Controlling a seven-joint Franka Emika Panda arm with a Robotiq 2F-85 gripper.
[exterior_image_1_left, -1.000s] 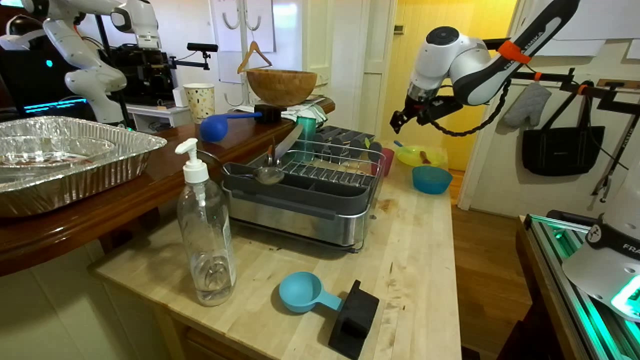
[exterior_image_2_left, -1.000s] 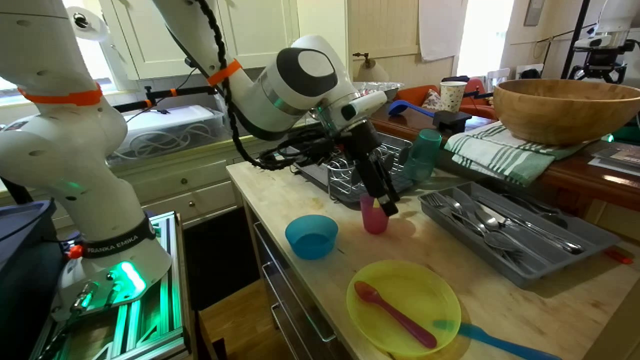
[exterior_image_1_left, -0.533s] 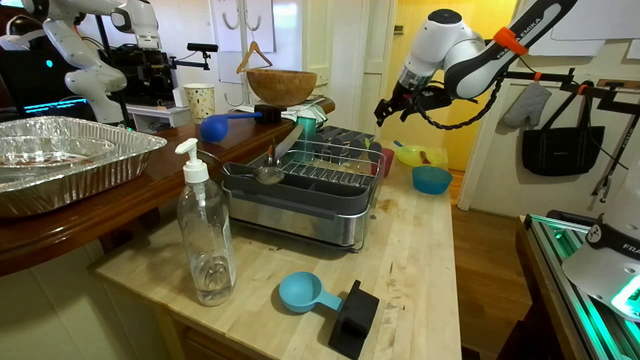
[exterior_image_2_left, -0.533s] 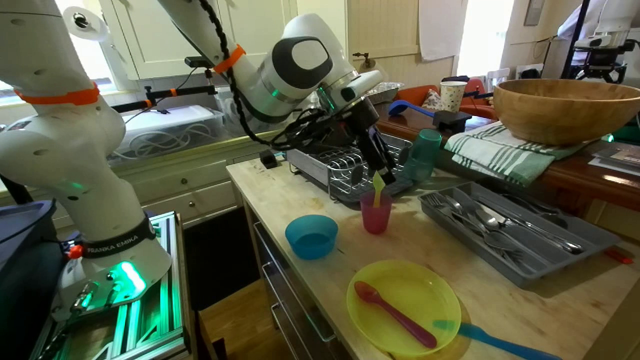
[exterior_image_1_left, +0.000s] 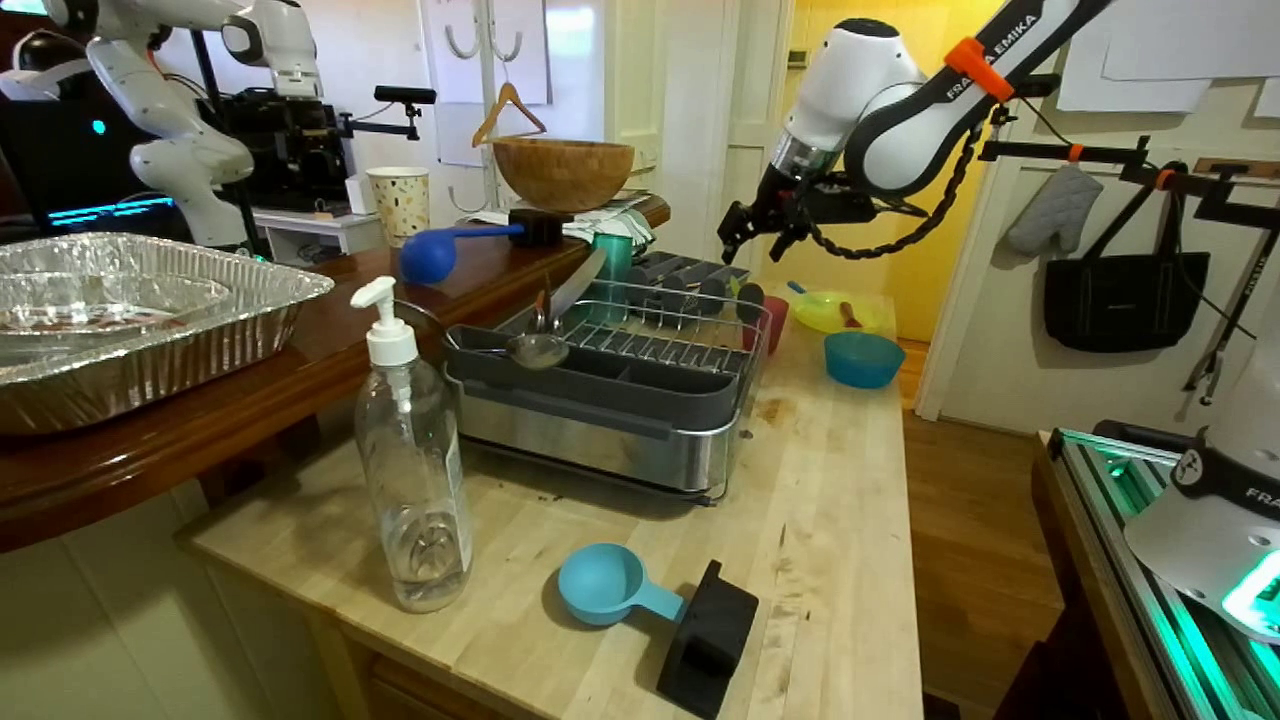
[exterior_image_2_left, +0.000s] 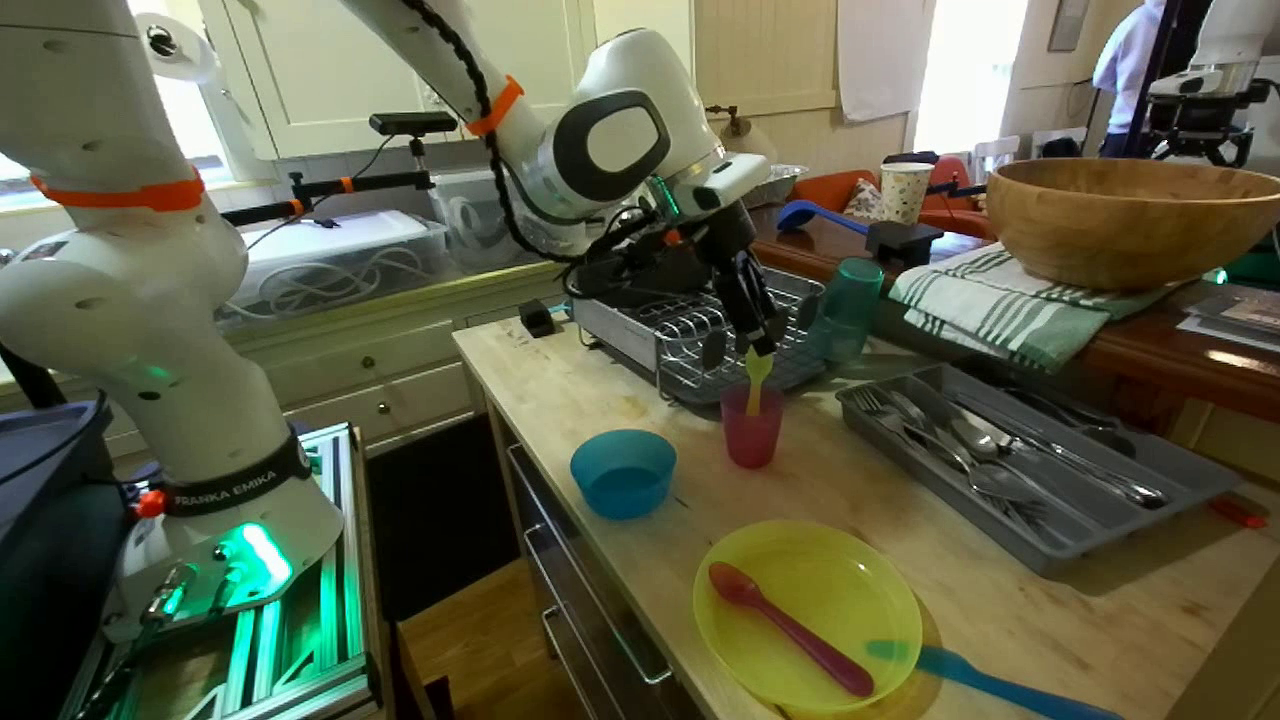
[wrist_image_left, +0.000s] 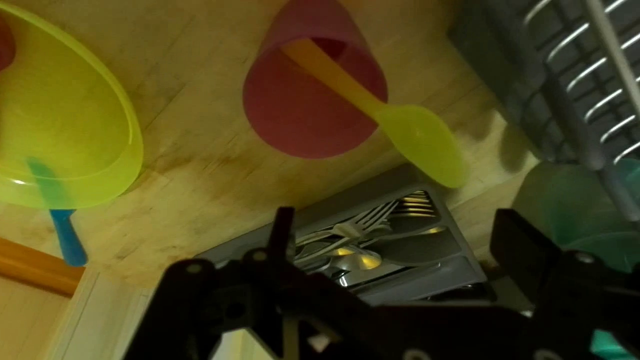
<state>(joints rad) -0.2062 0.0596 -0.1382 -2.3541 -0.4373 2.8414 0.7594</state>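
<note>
My gripper is open and empty, its two black fingers wide apart. In an exterior view the gripper hangs in the air above the far end of the counter. A pink cup stands upright on the counter below it. A yellow spoon leans in the cup, bowl end up; its top lies just below the fingertips in that view. In the wrist view the spoon and cup lie outside the jaws. Behind the jaws shows a grey cutlery tray with metal forks and spoons.
A dish rack and green cup stand close to the gripper. A blue bowl, a yellow plate with a red spoon, and a blue utensil lie nearby. A soap bottle stands at the counter's opposite end.
My gripper has moved from in front of the pink cup and shifted toward the dish rack side. The yellow spoon in the cup, hidden one second ago, now shows. The cup has not visibly moved.
</note>
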